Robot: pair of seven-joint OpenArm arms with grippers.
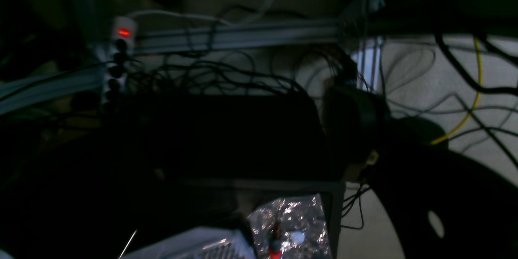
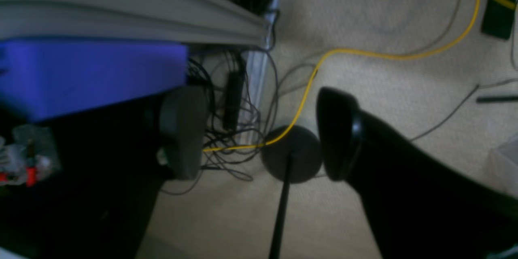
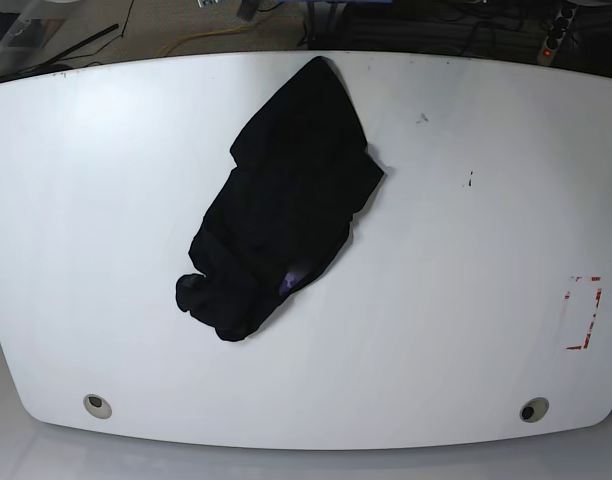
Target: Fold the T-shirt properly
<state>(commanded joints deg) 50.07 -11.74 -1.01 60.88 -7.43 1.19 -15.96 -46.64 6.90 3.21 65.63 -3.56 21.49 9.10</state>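
The black T-shirt (image 3: pixel 286 210) lies crumpled in a long heap on the white table (image 3: pixel 466 250), left of centre, running from the far edge toward the front left. A small purple patch (image 3: pixel 291 282) shows near its front end. Neither gripper shows in the base view. Both wrist cameras look down at the floor beside the table. My right gripper (image 2: pixel 259 133) is open and empty, its fingers (image 2: pixel 182 129) wide apart. My left gripper (image 1: pixel 259 137) is in deep shadow; one finger (image 1: pixel 352 129) stands far off centre, so it reads as open and empty.
Red tape marks (image 3: pixel 584 312) sit near the table's right edge, and round holes (image 3: pixel 97 404) at the front corners. On the floor are a power strip (image 1: pixel 117 56), tangled cables, a yellow cable (image 2: pixel 364 53), a blue box (image 2: pixel 89 73) and a round black stand base (image 2: pixel 291 153).
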